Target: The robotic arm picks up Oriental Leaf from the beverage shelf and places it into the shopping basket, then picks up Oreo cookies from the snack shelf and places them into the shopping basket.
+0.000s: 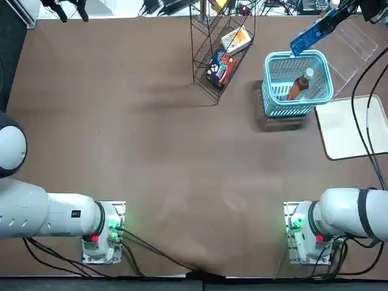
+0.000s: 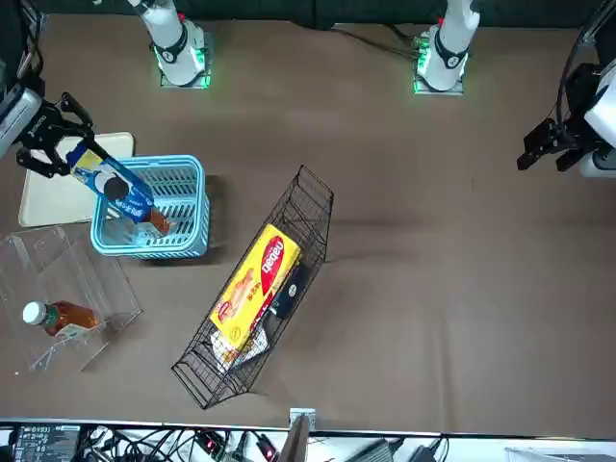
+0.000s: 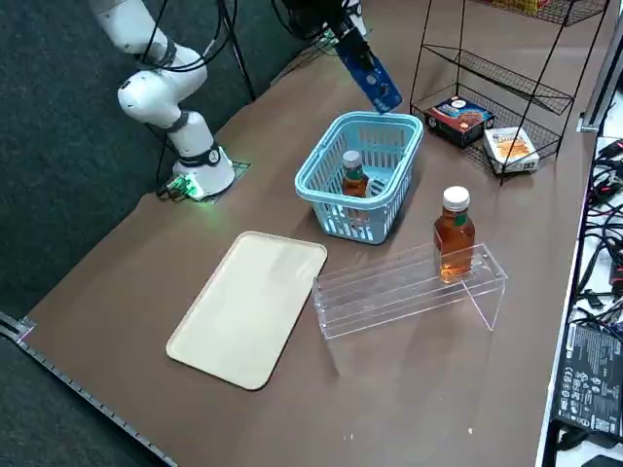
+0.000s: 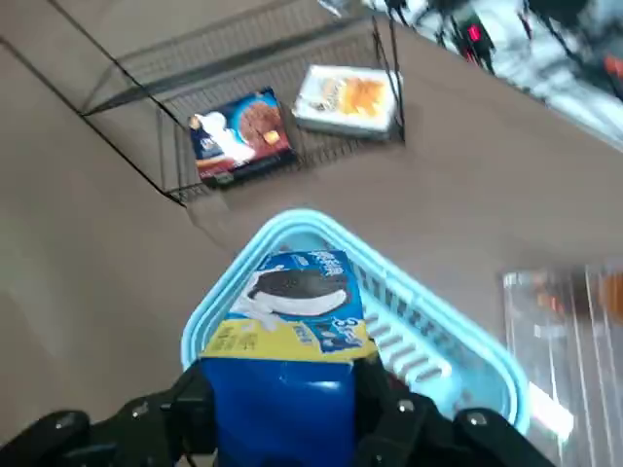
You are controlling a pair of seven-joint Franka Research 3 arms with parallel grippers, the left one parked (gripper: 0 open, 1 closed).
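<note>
Right gripper, black, two-fingered (image 4: 284,389): fingers clamped on the sides of one bright blue snack pack, Oreo print and yellow band (image 4: 302,292).

Pack: long and tilted, held above one end of the turquoise-blue slotted plastic basket (image 3: 350,219); not released.

Basket contents: one amber-brown tea bottle, white cap (image 3: 355,185). Whether it leans on a wall, cannot tell.

Hazards, as judged: release too near the rim could leave the pack caught across it or drop it outside; a low approach could push the basket; a pack let down on the bottle could tip it or come to rest propped on it.

Edges and room: thick rim all round; bare floor beside the bottle seems the best landing. Cream flat tray (image 3: 248,302), just beside the basket. Clear acrylic slanted rack (image 3: 389,302), near, bearing a second tea bottle (image 3: 455,238). Black wire rack (image 2: 207,361), apart across bare table, leaving space on that side.
</note>
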